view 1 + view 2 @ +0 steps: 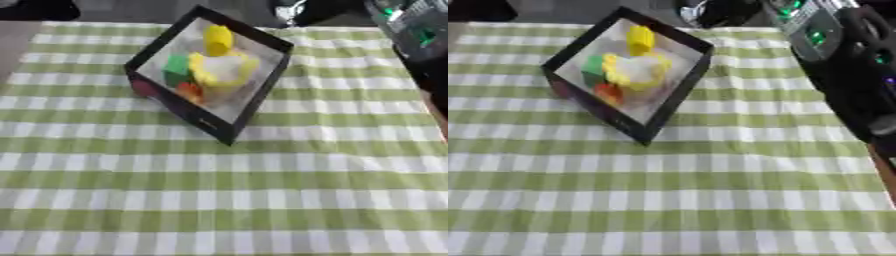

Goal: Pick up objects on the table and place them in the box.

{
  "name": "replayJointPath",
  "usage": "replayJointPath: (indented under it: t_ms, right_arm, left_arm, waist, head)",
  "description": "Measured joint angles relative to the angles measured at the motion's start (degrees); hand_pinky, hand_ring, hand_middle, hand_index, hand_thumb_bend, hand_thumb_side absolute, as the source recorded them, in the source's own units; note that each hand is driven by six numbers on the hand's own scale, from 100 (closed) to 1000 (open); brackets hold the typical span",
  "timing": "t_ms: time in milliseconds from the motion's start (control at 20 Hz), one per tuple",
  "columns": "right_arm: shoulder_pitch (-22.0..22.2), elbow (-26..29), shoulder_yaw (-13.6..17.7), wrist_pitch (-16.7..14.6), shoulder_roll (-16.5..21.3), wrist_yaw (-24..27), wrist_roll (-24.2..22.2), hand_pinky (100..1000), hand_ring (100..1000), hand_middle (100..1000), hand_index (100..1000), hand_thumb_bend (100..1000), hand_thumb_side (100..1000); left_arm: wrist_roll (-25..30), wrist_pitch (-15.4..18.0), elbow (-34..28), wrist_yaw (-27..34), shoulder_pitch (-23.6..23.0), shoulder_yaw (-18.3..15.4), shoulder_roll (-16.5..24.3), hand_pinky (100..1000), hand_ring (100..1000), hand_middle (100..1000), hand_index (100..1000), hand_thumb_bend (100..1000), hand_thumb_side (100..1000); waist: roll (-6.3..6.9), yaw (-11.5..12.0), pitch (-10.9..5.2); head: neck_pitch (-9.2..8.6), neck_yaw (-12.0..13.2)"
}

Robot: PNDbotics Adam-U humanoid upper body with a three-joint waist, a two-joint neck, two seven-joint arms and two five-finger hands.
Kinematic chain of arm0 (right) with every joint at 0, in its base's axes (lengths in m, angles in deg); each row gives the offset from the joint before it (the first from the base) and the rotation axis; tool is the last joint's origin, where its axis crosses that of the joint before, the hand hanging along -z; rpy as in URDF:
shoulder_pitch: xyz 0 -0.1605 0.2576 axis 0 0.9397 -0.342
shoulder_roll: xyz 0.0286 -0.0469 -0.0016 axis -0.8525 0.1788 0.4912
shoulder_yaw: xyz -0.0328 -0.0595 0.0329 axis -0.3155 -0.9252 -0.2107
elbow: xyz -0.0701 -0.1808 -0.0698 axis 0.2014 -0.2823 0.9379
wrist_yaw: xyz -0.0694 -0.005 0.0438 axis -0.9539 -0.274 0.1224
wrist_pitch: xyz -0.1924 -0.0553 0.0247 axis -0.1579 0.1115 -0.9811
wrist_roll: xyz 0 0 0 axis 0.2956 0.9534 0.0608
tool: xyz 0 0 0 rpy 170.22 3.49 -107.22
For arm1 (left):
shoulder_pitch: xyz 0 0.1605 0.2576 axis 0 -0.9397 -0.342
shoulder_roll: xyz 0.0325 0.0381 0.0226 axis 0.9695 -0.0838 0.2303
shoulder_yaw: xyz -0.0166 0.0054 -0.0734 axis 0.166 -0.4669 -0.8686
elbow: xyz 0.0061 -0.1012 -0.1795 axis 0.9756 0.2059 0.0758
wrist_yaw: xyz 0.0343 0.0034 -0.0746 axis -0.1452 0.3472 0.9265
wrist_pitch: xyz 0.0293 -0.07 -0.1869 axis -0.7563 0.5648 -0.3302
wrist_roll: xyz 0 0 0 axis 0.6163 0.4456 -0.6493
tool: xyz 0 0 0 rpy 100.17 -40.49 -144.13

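Observation:
A black box (226, 131) with a pale floor stands askew on the far half of the table. Inside lie a yellow block (218, 40), a yellow ring-shaped thing (224, 70), a green block (178, 67) and a small red-orange piece (190, 91). My right arm (837, 55), black with green lights, comes in along the right edge and reaches toward the far side. Its hand (710, 11) shows as a dark and silver shape beyond the box's far corner, apart from the box. The left hand shows in no view.
A green and white checked cloth (219, 200) covers the table. A dark reddish patch (144, 89) sits low against the box's left outer wall. The table's far edge (105, 22) runs just behind the box.

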Motion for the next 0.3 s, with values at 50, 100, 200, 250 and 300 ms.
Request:
replayJointPath:
  t_ms: [50,100,200,250,300]
  right_arm:
    - [1.8,2.4,1.0,1.2,1.1,1.9,1.2,847,842,801,885,100,437]
    - [3.6,4.7,2.0,2.3,2.1,3.9,2.4,847,841,799,883,100,431]
    - [7.2,9.1,3.9,3.9,3.6,8.2,4.9,851,848,808,881,100,424]
    - [9.0,11.3,4.9,4.6,4.2,10.2,6.1,854,853,815,881,100,414]
    - [10.6,13.2,5.8,5.1,4.7,11.8,7.0,854,853,815,881,100,415]
  left_arm:
    - [-0.1,0.0,0.0,0.0,0.0,0.0,0.0,850,793,783,819,432,590]
    - [-0.1,0.0,0.0,0.0,0.0,-0.1,0.0,850,793,783,819,432,590]
    - [-0.2,0.1,0.0,0.0,0.0,-0.2,0.0,850,793,783,819,433,590]
    - [-0.2,0.1,0.0,-0.1,0.0,-0.2,0.0,850,792,783,818,433,590]
    - [-0.2,0.1,0.0,-0.1,-0.1,-0.2,0.0,850,792,783,818,433,590]
  waist:
    - [0.00,-0.2,-0.01]
    - [0.00,-0.3,-0.01]
    - [0.02,-0.6,-0.03]
    - [0.02,-0.7,-0.04]
    - [0.02,-0.9,-0.05]
  head:
    - [0.00,0.1]
    - [0.00,0.3]
    - [0.03,0.5]
    - [0.14,0.7]
    - [0.47,0.8]
